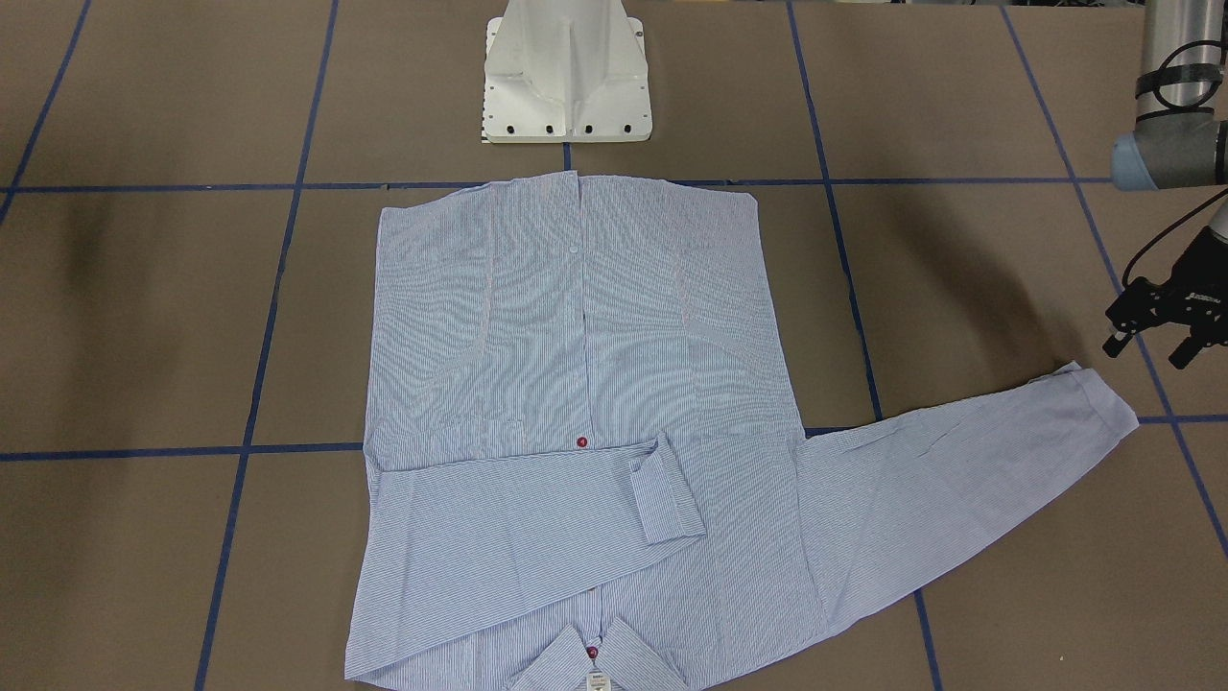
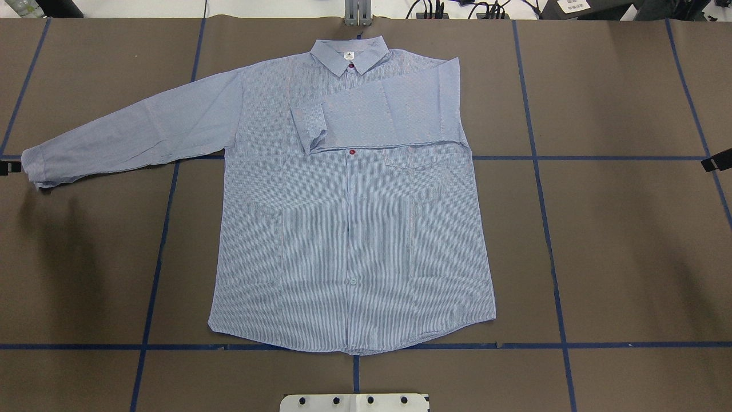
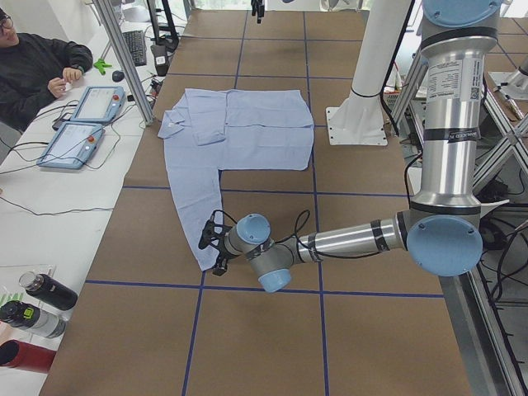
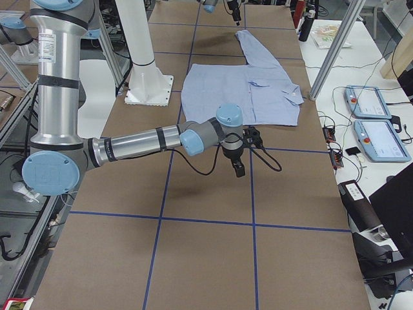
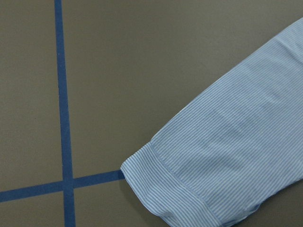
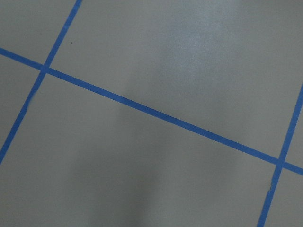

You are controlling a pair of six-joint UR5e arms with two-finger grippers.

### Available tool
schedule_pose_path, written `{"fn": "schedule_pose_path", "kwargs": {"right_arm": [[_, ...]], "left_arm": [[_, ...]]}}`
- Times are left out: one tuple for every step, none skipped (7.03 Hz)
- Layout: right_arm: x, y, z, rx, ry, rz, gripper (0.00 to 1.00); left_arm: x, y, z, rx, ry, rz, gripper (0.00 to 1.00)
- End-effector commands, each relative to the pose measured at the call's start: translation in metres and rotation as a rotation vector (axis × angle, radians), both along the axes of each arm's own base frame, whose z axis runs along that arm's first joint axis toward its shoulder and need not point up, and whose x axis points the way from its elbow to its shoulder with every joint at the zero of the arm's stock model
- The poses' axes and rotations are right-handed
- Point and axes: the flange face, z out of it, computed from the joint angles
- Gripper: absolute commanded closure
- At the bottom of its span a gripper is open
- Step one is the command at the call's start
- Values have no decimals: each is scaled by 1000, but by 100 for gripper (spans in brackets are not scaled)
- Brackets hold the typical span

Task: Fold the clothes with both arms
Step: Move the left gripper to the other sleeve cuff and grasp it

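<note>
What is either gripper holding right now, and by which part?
Nothing. The left gripper is open beside the cuff of the shirt, not on it; the right gripper hangs over the table.

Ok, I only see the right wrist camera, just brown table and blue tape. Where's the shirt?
Observer: The shirt lies flat in the middle of the table, buttons up, collar away from the robot.
Operator: Are the sleeves folded?
Observer: The right-side sleeve is folded across the chest; the left-side sleeve lies stretched out sideways.
Operator: Where's the other hand?
Observer: The left hand hangs open close by the stretched sleeve's cuff.
</note>
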Motion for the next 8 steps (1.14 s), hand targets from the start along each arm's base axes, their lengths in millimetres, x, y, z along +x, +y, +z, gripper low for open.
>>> {"fn": "schedule_pose_path", "kwargs": {"right_arm": [[1,0,0,0,0,1,0],[0,-1,-1,2,1,0,0],[0,0,-1,2,0,0,0],[0,0,-1,2,0,0,0],[0,-1,-1,2,1,0,0],[0,0,-2,2,-1,1,0],[0,0,-2,2,-1,1,0],[0,0,-2,3,-2,1,0]], "left_arm": [[36,-5,-11,-18,41,9,0],[42,-5,-8,-25,38,18,0],[50,-1,-3,-35,32,35,0],[53,-4,-4,-35,34,38,2],[53,-3,0,-42,31,40,10],[54,-3,3,-48,28,41,18],[54,-2,5,-52,25,41,21],[54,-2,7,-56,23,41,21]]}}
